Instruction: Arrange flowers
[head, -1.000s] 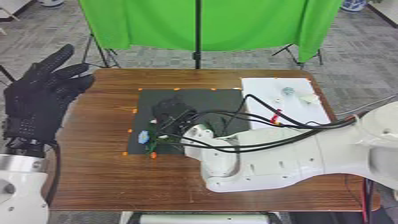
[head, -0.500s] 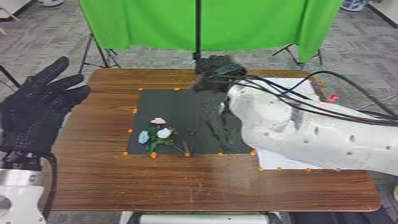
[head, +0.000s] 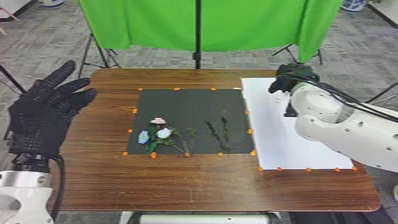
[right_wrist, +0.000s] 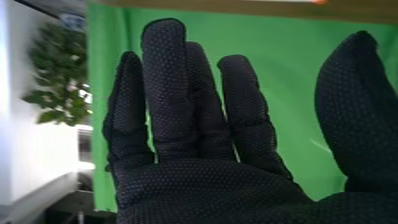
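On the wooden table (head: 195, 185), a white sheet (head: 289, 145) adjoins a dark mat (head: 191, 105), which we take to be the ground for the arrangement. The left hand (head: 43, 120) is raised beside the mat, fingers extended and loosely spread; we would keep it there, well out of the other's path. The right hand (head: 293, 75) is over the far part of the sheet, its fingers straight and parted, thumb well out, pinching nothing. We judge the step to be fetching the next flower: we should descend gently, close thumb and fingertips on the stem alone and spare the petals. On the mat, two slender green stems (head: 225, 131) lie side by side, apart from the cluster. To their left we see the white bloom (head: 163, 133), the pale blue bloom (head: 144, 137) and the smaller pink bloom (head: 158, 121), grouped near the mat's near left corner. We would lift high on the return, since a low sweep could drag these stems askew, and release only once the new stem lies flat.
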